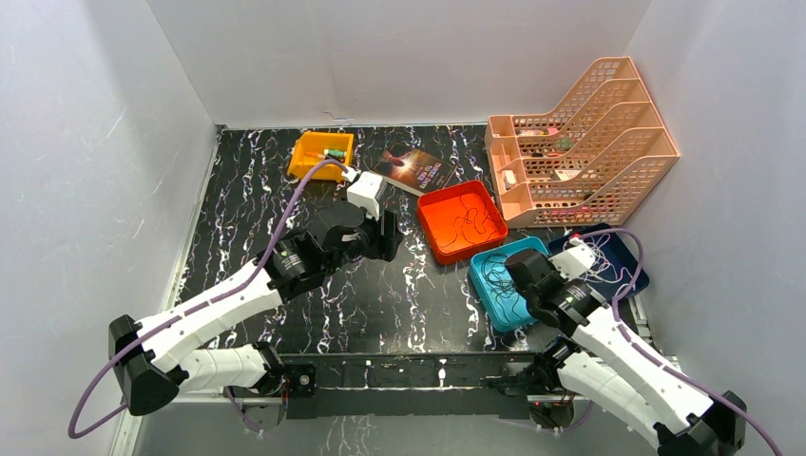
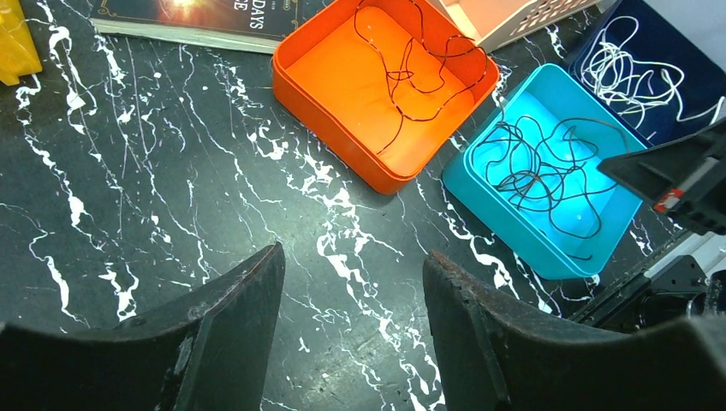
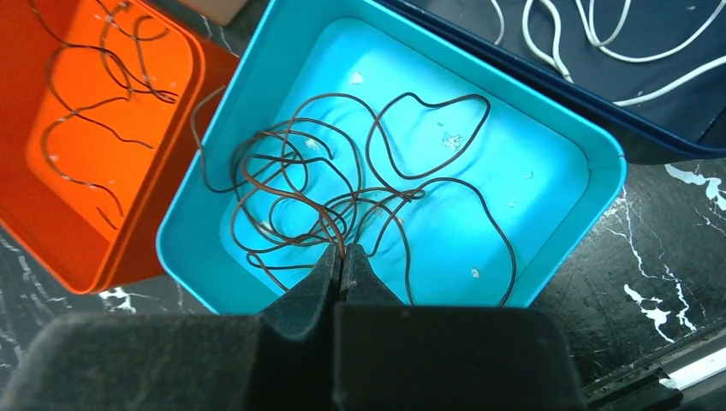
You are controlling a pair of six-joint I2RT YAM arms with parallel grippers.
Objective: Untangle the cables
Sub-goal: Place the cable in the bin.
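A tangle of dark brown cable (image 3: 295,197) lies in loose loops in the teal tray (image 3: 599,163). My right gripper (image 3: 342,250) is over the tray's near side, shut on one brown strand that runs up into its tips. A second thin dark cable (image 2: 411,77) lies in the orange tray (image 2: 342,145). A whitish cable (image 2: 625,73) is coiled in the navy tray (image 1: 623,285). Left of the orange tray, my left gripper (image 2: 352,253) hangs open over the bare marble tabletop with nothing between its fingers.
A yellow bin (image 1: 321,152) with small items and a book (image 1: 415,169) lie at the back of the table. A peach file rack (image 1: 580,142) stands at the back right. White walls enclose the table on three sides.
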